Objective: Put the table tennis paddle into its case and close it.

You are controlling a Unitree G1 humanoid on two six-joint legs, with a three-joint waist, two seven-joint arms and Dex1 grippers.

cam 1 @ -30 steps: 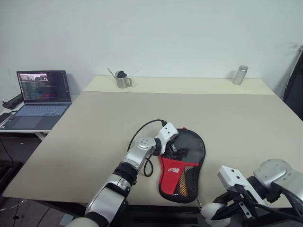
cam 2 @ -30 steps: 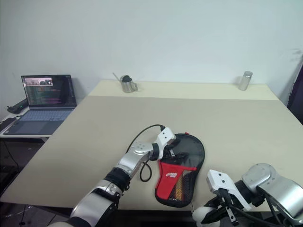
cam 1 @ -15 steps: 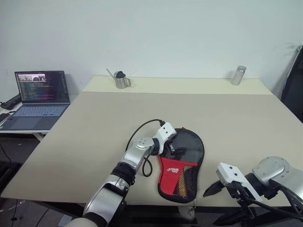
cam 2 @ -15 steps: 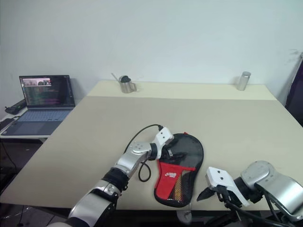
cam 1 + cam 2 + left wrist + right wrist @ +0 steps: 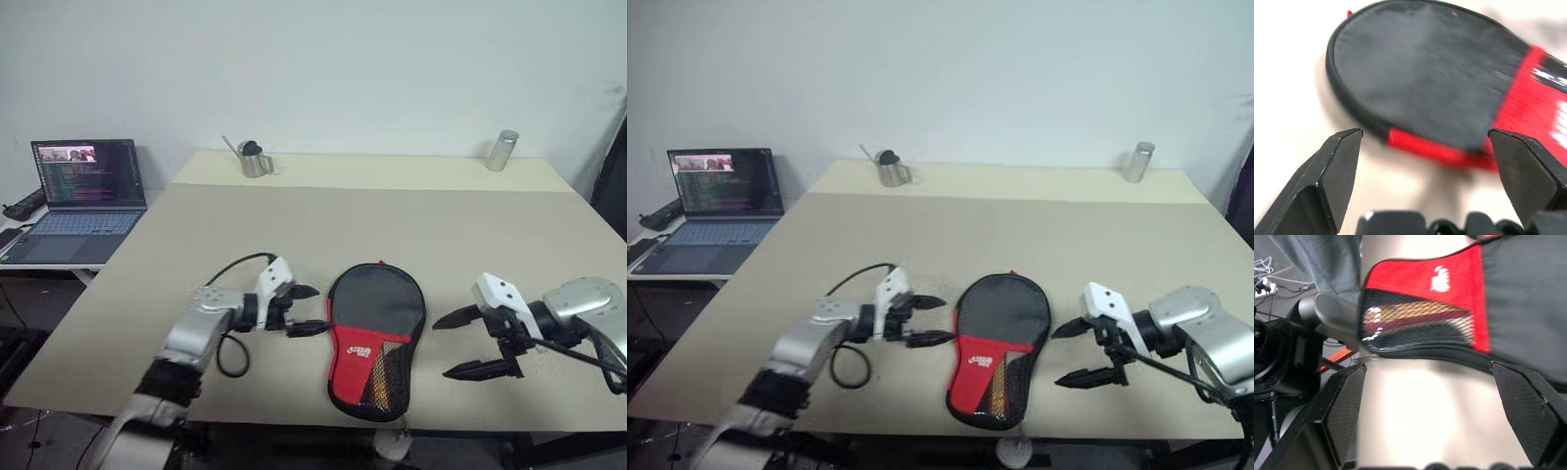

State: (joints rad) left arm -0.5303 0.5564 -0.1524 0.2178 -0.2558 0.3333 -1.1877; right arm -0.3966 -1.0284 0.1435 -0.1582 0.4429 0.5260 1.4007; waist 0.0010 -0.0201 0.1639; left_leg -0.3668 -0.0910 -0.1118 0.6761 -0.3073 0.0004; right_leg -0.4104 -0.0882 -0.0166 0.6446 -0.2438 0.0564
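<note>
The case (image 5: 376, 315) lies flat near the table's front edge, its round black end away from me and its red mesh-pocket end at the edge. Through the mesh I see the striped wooden handle of the table tennis paddle (image 5: 1415, 316); its face is hidden inside the case. My left gripper (image 5: 319, 309) hovers open just left of the case, clear of it, with the black zipper rim (image 5: 1359, 120) in front of its fingers. On the case's right side my right gripper (image 5: 441, 348) is open with nothing between its fingers, pointing at the handle end.
A laptop (image 5: 83, 191) sits on a side table at the left. A metal pitcher (image 5: 255, 160) and a metal canister (image 5: 502, 150) stand along the table's far edge. The case's handle end reaches the table's front edge (image 5: 294, 423).
My left gripper has drawn back to the left, off the case. My right gripper has moved in from near the table's front edge to beside the case and has opened.
</note>
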